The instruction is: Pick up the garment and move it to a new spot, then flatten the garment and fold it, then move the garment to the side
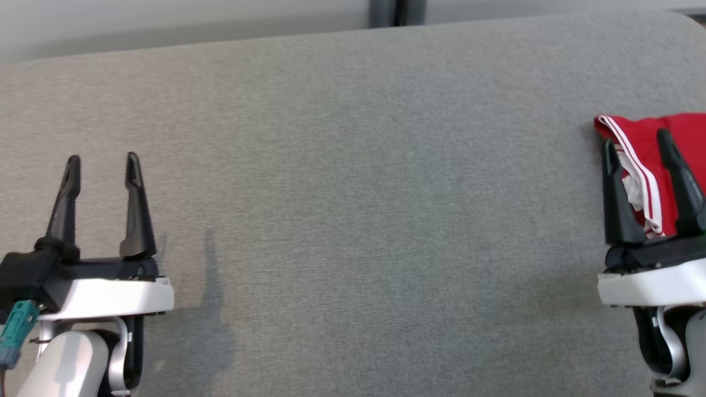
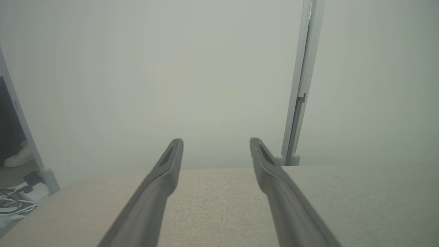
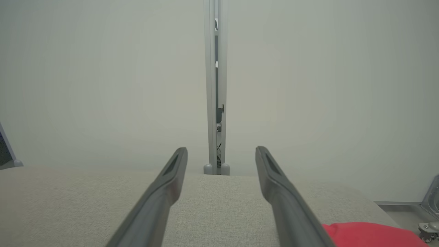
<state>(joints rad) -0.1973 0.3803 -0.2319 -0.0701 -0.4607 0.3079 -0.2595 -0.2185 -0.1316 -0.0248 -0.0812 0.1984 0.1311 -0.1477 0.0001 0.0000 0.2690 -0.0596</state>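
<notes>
The red garment (image 1: 689, 125) with white stripes lies folded in a small bundle at the right edge of the grey bench (image 1: 353, 193); the right gripper (image 1: 635, 138) is over its near side with its two fingers wide apart and nothing between them; in the right wrist view the red cloth (image 3: 370, 235) lies just beside the right finger; the left gripper (image 1: 102, 159) is near the left edge, well apart from the garment, wide too and holding nothing.
</notes>
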